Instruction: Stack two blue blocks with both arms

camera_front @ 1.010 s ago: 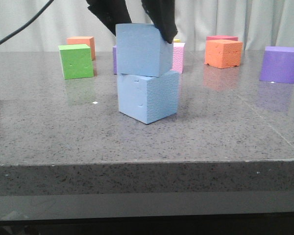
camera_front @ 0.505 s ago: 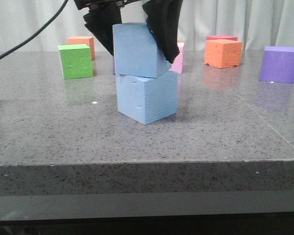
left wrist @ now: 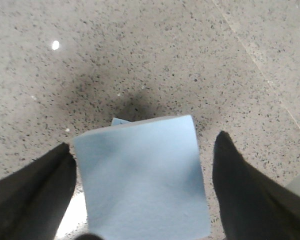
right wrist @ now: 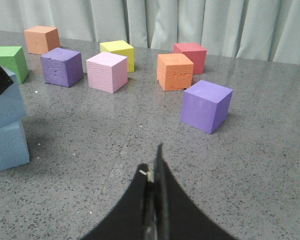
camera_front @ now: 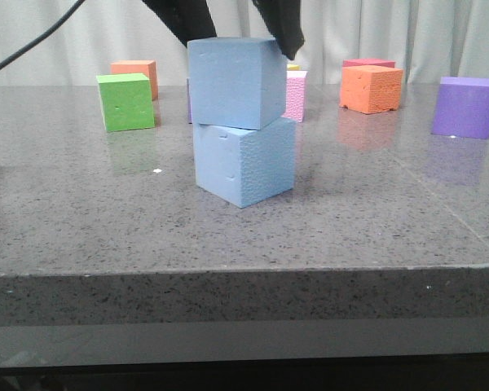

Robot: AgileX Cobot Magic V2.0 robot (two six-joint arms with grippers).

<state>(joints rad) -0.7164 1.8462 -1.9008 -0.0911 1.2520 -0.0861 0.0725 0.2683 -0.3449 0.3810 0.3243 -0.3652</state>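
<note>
Two blue blocks stand stacked near the table's middle. The upper blue block (camera_front: 232, 81) rests level on the lower blue block (camera_front: 244, 163), turned slightly against it. My left gripper (camera_front: 244, 34) hangs open just above the upper block, its black fingers (camera_front: 281, 20) straddling the top corners. In the left wrist view the upper block (left wrist: 142, 185) lies between the fingers (left wrist: 245, 190), with a gap on each side of my left gripper (left wrist: 143, 141). My right gripper (right wrist: 154, 165) is shut on nothing, off to the right of the stack (right wrist: 5, 125).
Behind the stack stand a green cube (camera_front: 126, 101), two orange cubes (camera_front: 137, 73) (camera_front: 371, 88), a pink cube (camera_front: 296, 94) and a red cube (camera_front: 369, 63). A purple cube (camera_front: 464, 107) sits far right. The right wrist view adds a yellow cube (right wrist: 117, 52) and another purple cube (right wrist: 62, 66).
The upper block was tilted between the left fingers; it now sits level on the lower one. The left gripper has opened and lifted off it.
</note>
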